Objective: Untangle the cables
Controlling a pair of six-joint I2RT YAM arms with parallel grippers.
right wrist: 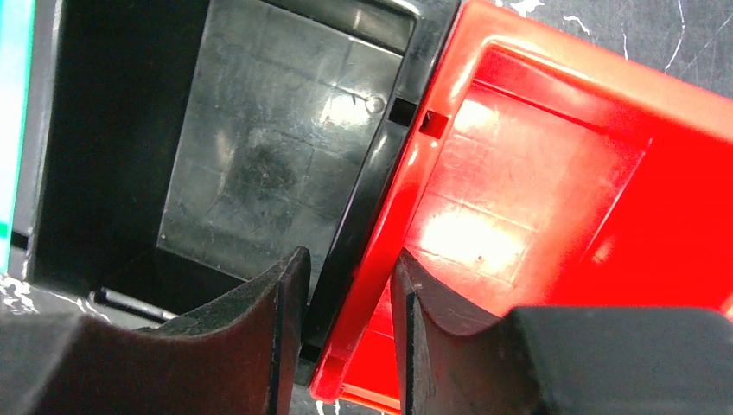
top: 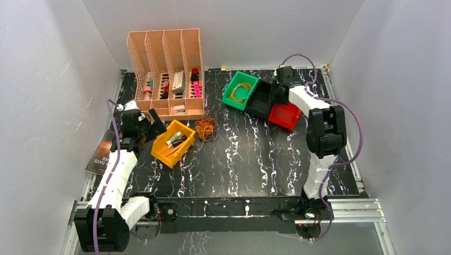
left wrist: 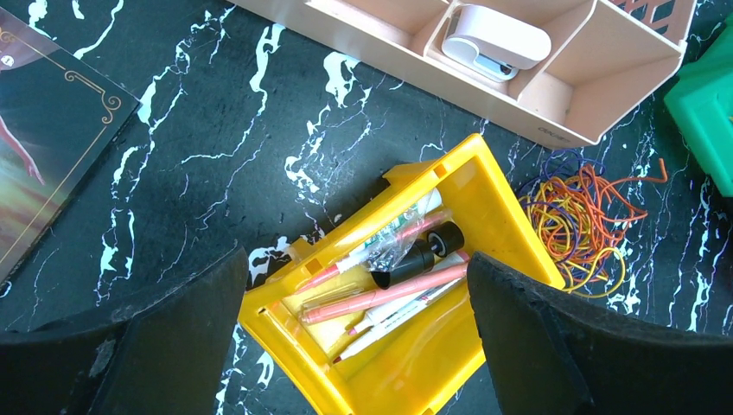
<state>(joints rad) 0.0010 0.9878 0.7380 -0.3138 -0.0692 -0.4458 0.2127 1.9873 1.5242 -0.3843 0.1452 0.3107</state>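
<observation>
The cables (top: 205,128) lie on the counter (top: 255,159) as one tangle, just beside the yellow bin (top: 159,151) at its 3 o'clock and near the 5 o'clock corner of the peach organizer (top: 166,71). The strands are too thin and too interlaced to count. Orange-red, yellow and blue-purple loops show in the left wrist view, where the heap is roughly round with no clear long axis; one orange-red end pokes out toward 2 o'clock. A few yellow loops (top: 242,91) sit apart in the green bin (top: 230,98).

There are four bins in all. The green one, a black bin (top: 260,101) and a red bin (top: 284,116) stand touching in a row at the bundle's 2 o'clock. The yellow one holds several pens and markers.

The left tool (left wrist: 359,346) hovers over the yellow bin, jaws spread wide, holding nothing. The right tool (right wrist: 346,346) straddles the touching walls of the black and red bins with its jaws narrowed. I cannot tell whether they press. A book (top: 101,154) at the 9 o'clock edge is partly hidden by the left arm.
</observation>
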